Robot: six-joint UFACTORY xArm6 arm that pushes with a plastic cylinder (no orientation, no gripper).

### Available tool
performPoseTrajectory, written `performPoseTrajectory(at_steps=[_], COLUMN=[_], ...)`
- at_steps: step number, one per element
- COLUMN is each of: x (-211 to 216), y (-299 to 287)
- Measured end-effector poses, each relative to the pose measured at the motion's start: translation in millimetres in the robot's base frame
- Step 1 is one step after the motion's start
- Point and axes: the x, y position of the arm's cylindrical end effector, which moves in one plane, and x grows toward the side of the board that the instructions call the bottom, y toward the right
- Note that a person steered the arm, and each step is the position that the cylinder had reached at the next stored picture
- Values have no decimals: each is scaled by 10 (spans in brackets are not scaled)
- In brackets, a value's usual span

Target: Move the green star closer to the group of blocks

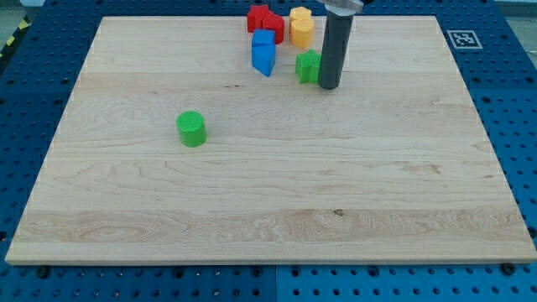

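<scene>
Upper centre of frame: the tip (pixel 329 85) touches the green star's (pixel 308 66) right side. No claw fitted. Push under way; next nudge goes leftward toward the blue block (pixel 263 53).

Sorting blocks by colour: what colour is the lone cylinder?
Green, clearest in the camera view.

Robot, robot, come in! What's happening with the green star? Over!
My tip at green star's right side, close against it. Star just right of blue blocks, near group. Nothing between. Green cylinder far off.
</scene>
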Motion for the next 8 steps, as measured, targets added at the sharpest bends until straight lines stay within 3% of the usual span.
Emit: performPoseTrajectory(at_steps=[8], x=[-604], y=[-472])
